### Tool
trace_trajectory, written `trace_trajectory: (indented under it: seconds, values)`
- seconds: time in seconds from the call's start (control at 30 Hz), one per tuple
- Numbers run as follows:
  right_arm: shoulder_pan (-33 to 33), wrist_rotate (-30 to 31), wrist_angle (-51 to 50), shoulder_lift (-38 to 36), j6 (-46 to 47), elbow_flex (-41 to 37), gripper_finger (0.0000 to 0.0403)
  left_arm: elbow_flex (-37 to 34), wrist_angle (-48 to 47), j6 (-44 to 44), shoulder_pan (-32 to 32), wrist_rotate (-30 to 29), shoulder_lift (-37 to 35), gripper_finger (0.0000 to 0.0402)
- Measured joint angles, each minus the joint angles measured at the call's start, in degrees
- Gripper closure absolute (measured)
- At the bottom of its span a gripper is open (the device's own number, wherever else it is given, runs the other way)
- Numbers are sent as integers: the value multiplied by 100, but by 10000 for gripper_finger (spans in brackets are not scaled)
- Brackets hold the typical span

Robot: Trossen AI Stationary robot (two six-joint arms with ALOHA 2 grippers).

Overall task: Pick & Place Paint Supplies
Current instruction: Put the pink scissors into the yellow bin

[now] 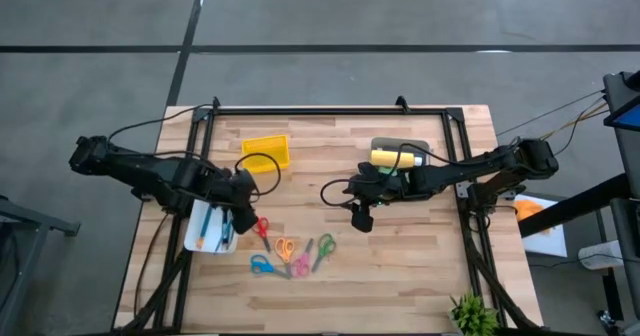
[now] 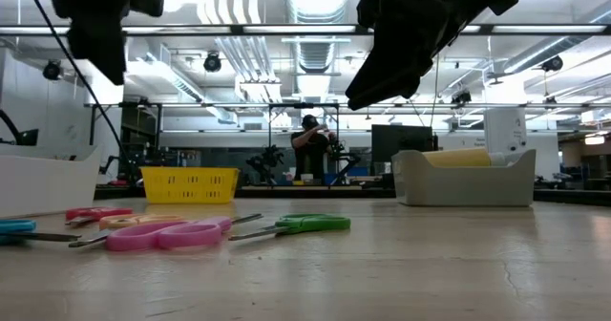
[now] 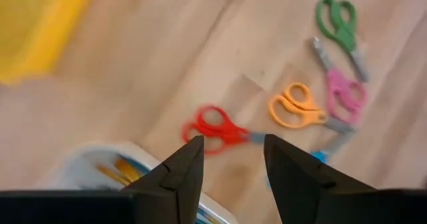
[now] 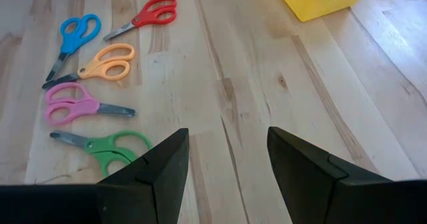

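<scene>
Nearest the front edge of the wooden table (image 1: 400, 276), five pairs of scissors in a loose row: blue scissors (image 1: 263, 267), pink scissors (image 1: 301, 264), orange scissors (image 1: 286, 247), green scissors (image 1: 323, 250) and, closest to the white tray, red scissors (image 1: 262, 227). Just behind them on the left, the left gripper (image 1: 243, 190) above the corner of the white tray (image 1: 197, 238), jaws apart and holding nothing; inside the tray, thin stick-like brushes (image 1: 222, 227) with orange and teal shafts. Near the middle, the right gripper (image 1: 362, 216) raised over bare wood, likewise spread and empty. Farther back, a yellow basket (image 1: 266, 152) on the left and a grey tray (image 1: 400, 148) on the right with a yellow paint bottle (image 1: 394, 157) lying in it. Beyond the table, a person (image 2: 310, 147) in the room.
</scene>
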Motion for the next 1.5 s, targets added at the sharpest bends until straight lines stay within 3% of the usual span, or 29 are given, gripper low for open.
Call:
trace_trajectory:
  seconds: [0.13,0.3,1.0,1.3,1.5]
  values:
    - [0,0,2,0,6,0,202,-7,4,1128,0,-210,0,243]
    - [0,0,2,0,6,0,202,-137,155,1729,-2,-236,4,243]
    - [0,2,4,0,6,0,202,-940,1014,1577,-2,-361,4,243]
    - [2,0,4,0,6,0,202,-954,970,1582,6,-454,6,243]
    - [0,2,4,-2,6,0,202,-907,565,1478,271,-47,366,243]
